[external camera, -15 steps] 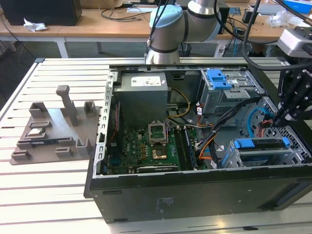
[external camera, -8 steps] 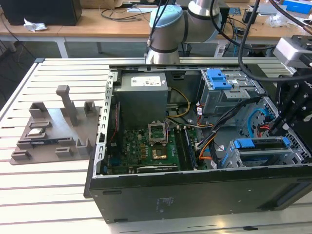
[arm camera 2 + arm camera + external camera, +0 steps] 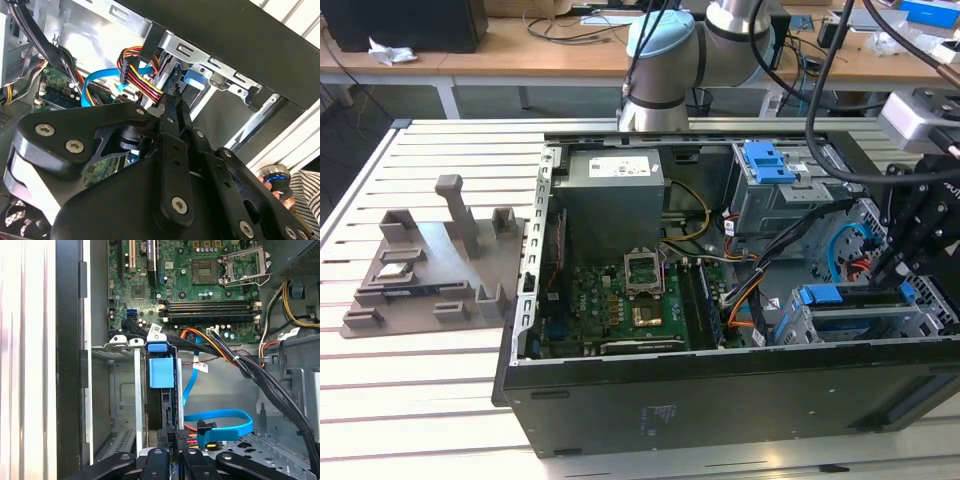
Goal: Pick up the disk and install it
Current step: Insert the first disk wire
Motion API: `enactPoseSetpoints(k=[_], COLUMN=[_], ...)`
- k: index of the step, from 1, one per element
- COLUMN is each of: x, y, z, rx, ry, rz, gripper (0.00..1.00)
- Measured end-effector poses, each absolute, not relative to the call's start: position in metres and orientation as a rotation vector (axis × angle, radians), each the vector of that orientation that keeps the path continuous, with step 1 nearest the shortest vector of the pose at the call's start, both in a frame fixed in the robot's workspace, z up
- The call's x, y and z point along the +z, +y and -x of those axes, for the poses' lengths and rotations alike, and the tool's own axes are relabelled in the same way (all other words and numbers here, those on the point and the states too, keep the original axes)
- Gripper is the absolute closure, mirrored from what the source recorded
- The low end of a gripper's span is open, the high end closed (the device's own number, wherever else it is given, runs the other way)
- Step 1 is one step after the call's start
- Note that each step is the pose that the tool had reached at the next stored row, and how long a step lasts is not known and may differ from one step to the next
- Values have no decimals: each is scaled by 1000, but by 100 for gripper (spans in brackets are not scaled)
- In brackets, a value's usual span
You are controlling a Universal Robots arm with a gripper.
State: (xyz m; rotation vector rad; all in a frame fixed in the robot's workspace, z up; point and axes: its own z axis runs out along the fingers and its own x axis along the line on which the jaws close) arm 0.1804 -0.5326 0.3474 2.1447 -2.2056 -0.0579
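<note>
The disk [image 3: 817, 294] stands on edge in the metal drive cage [image 3: 800, 325] at the case's front corner, on the exterior view's right. Its blue caddy tab [image 3: 161, 371] shows in the first wrist view, with the dark drive body below it. In the second wrist view the blue tab [image 3: 192, 77] peeks out past the fingers. My gripper [image 3: 888, 268] hangs over the cage's far end. Its black fingers [image 3: 172, 135] run close together, and the gripper [image 3: 175, 102] looks shut, with its tips at the disk's cable end. I cannot tell whether they touch it.
The open computer case [image 3: 720, 400] lies on a slatted white table [image 3: 410, 400]. Inside it are the motherboard [image 3: 630, 300], a grey power-supply box [image 3: 610, 195] and a second blue bracket [image 3: 770, 160]. Blue and coloured cables [image 3: 220, 420] crowd beside the cage. A grey fixture [image 3: 430, 270] sits on the exterior view's left. A striped sleeve [image 3: 305, 192] shows.
</note>
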Motion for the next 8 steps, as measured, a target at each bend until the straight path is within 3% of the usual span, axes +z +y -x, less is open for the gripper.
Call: enactPoseSetpoints(k=[8], x=[343], y=[-533], z=[-180], rx=[-58], ry=[-2205], rz=[-2145], gripper=[83])
